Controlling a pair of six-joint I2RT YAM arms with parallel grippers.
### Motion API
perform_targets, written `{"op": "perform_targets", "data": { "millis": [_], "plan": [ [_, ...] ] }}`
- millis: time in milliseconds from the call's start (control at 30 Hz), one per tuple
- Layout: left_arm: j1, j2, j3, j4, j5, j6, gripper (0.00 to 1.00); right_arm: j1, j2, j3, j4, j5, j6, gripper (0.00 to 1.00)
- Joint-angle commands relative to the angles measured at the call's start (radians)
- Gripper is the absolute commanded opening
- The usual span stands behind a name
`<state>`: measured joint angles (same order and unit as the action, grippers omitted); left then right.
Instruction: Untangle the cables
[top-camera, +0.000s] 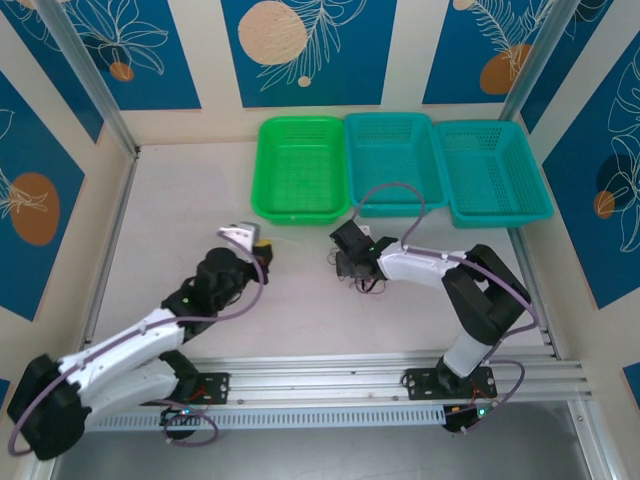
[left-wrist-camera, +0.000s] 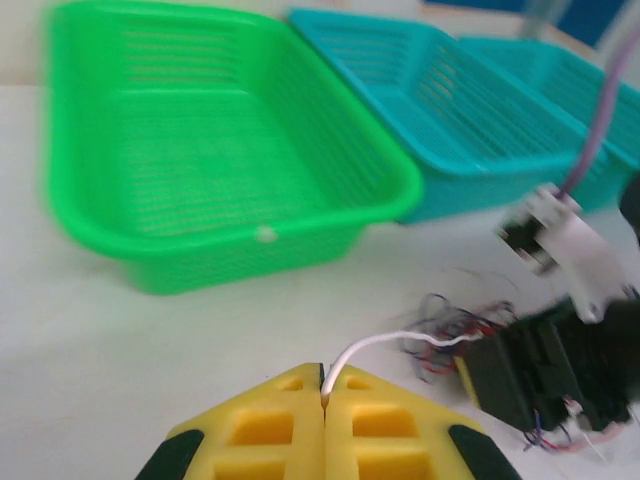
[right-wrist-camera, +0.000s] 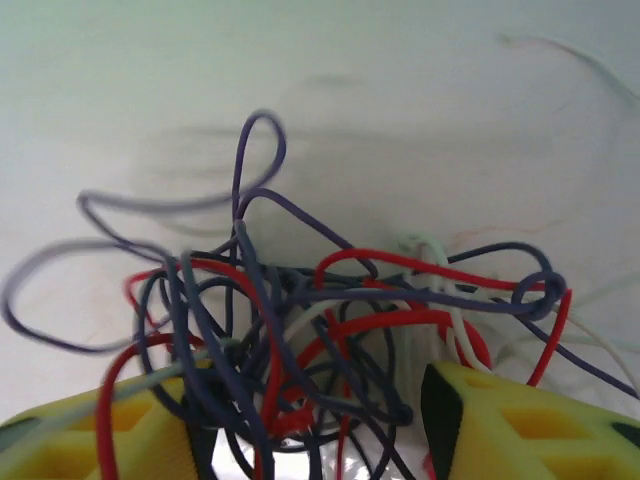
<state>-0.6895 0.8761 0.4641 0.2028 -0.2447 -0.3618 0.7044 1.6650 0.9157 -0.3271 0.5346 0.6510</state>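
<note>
Right wrist view: the cables (right-wrist-camera: 300, 340), a knot of red, dark purple and white loops, sit right in the gap between the right gripper (right-wrist-camera: 320, 430) fingers. Those fingers stand apart, with strands draped over the one at the view's left. Over on the left wrist view, one white wire (left-wrist-camera: 385, 345) runs out of the tangle to the left gripper (left-wrist-camera: 323, 400), whose fingers are pressed together on its end. The tangle lies mid-tabletop (top-camera: 200, 200), near the green basket (top-camera: 300, 170) and the teal basket (top-camera: 395, 160) beside it.
</note>
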Motion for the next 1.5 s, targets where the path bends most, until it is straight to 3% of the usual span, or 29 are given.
{"op": "perform_targets", "data": {
  "millis": [0, 200, 400, 533, 667, 767, 900, 1000, 1167, 1300, 1467],
  "plan": [
    [0.09, -0.158, -0.024, -0.166, -0.115, -0.082, 0.0, -0.055, -0.004, -0.016, -0.144, 0.084, 0.149, 0.51],
    [0.258, -0.34, -0.03, -0.378, -0.14, -0.096, 0.0, -0.247, -0.116, -0.166, -0.056, -0.097, 0.232, 0.43],
    [0.32, -0.317, -0.081, -0.313, -0.042, -0.179, 0.0, -0.298, -0.197, -0.203, -0.023, -0.173, 0.204, 0.42],
    [0.321, -0.259, -0.092, -0.186, 0.098, -0.182, 0.0, -0.26, -0.259, -0.194, -0.008, -0.221, 0.156, 0.52],
    [0.32, -0.26, -0.067, -0.19, 0.101, -0.163, 0.0, -0.24, -0.38, -0.187, -0.03, -0.213, 0.171, 0.79],
    [0.319, -0.259, -0.036, -0.195, 0.112, -0.145, 0.0, -0.237, -0.481, -0.164, -0.066, -0.204, 0.179, 0.85],
    [0.32, -0.23, 0.039, -0.185, 0.173, -0.124, 0.0, -0.193, -0.585, -0.115, -0.079, -0.224, 0.12, 0.87],
    [0.32, -0.171, 0.134, -0.159, 0.255, -0.11, 0.0, -0.116, -0.643, -0.088, 0.0, -0.313, 0.01, 0.87],
    [0.318, 0.041, 0.341, -0.083, 0.413, -0.101, 0.0, 0.028, -0.691, -0.051, 0.128, -0.386, -0.09, 0.87],
    [0.316, 0.224, 0.508, -0.01, 0.462, -0.101, 0.0, 0.104, -0.681, -0.018, 0.167, -0.37, -0.129, 0.87],
    [0.312, 0.441, 0.736, 0.033, 0.485, -0.069, 0.0, 0.127, -0.664, 0.017, 0.153, -0.342, -0.134, 0.87]
  ]
}}
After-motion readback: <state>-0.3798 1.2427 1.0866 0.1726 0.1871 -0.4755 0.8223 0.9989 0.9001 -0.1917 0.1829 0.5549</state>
